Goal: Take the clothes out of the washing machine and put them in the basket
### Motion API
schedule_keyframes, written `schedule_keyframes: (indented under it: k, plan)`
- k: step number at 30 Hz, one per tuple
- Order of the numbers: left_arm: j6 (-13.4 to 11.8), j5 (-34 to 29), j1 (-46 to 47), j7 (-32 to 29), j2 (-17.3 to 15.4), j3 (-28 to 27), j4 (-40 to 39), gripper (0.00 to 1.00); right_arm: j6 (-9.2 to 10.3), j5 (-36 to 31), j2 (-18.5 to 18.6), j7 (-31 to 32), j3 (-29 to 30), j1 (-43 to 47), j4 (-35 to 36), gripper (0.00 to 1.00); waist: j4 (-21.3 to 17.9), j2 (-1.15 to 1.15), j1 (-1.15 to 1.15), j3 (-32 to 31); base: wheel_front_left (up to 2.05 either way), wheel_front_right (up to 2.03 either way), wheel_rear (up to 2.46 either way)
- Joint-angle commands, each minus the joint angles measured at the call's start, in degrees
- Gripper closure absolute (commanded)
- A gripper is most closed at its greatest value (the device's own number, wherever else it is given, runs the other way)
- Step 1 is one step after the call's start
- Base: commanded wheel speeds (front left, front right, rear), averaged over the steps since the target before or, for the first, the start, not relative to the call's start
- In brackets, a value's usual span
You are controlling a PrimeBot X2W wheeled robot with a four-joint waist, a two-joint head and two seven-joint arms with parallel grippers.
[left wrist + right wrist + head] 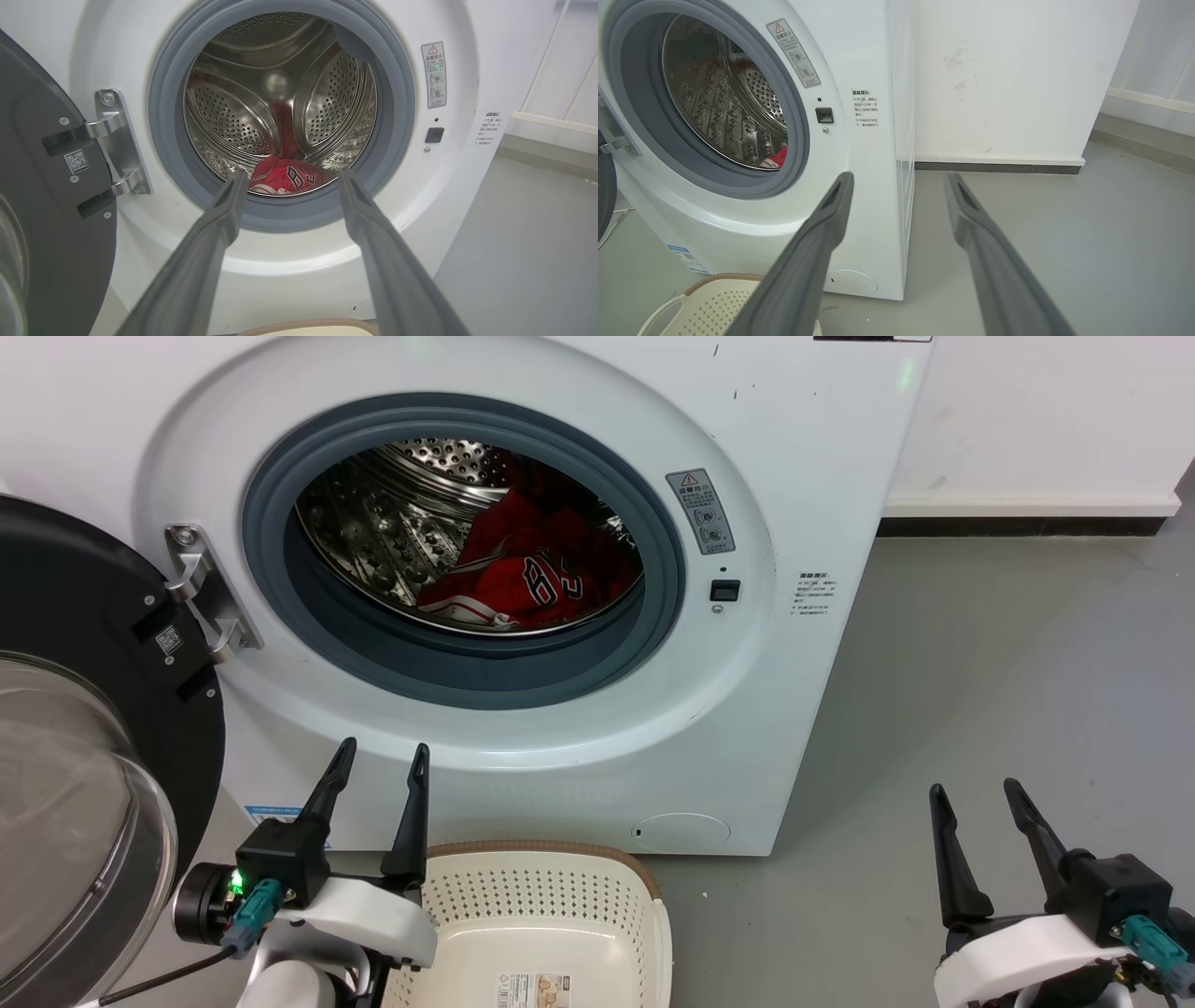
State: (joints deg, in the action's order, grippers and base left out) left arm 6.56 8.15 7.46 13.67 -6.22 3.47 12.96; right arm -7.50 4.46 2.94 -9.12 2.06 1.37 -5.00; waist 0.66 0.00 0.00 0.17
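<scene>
The white washing machine (pixel 579 747) stands with its door swung open to the left. Red clothes (pixel 537 569) with white trim and black numbers lie low in the steel drum, also seen as clothes (pixel 287 179) and a red scrap of clothes (pixel 777 158). The cream basket (pixel 551 919) sits on the floor just before the machine; its rim shows as basket (pixel 710 303). My left gripper (pixel 383 761) is open and empty, held in front of the porthole's lower edge, left of the basket. My right gripper (pixel 976 793) is open and empty over the floor, right of the machine.
The open black-framed glass door (pixel 84 775) stands close to my left arm. Grey floor (pixel 1008 691) stretches to the right of the machine. A white wall with a dark skirting strip (pixel 1018 527) runs behind.
</scene>
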Motion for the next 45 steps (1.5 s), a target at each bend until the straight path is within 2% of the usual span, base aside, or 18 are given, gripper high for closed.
schedule_keyframes:
  k: [1, 12, 39, 45]
  plan:
    - [-0.1, -1.1, 0.7, 0.4, 0.1, -0.1, 0.1, 0.00, 0.02, -1.1, -0.1, -0.6, -0.1, 0.6, 0.5, 0.00, 0.0, 0.00, 0.00, 0.0, 0.00, 0.00, 0.00]
    - [-0.3, -4.9, 0.5, 1.6, 0.5, -0.7, 0.9, 0.00, 0.02, -5.0, -0.1, -1.1, -0.2, 1.2, 0.3, 0.00, -0.1, 0.00, 0.00, -0.1, 0.00, 0.00, 0.00]
    - [-0.1, -4.9, 1.5, 1.5, 1.5, -2.3, 2.6, 0.00, 0.03, -4.2, -0.1, -0.7, -0.2, 0.8, -0.3, 0.00, 0.2, 0.00, 0.00, 0.1, 0.00, 0.00, 0.00]
    - [-0.5, -4.2, 4.8, 1.5, 1.7, -3.0, 4.3, 0.00, 0.03, -5.1, -0.1, -0.6, -0.9, -1.5, 0.8, 0.00, -1.0, 0.00, 0.00, 3.1, 0.00, 0.00, 0.00]
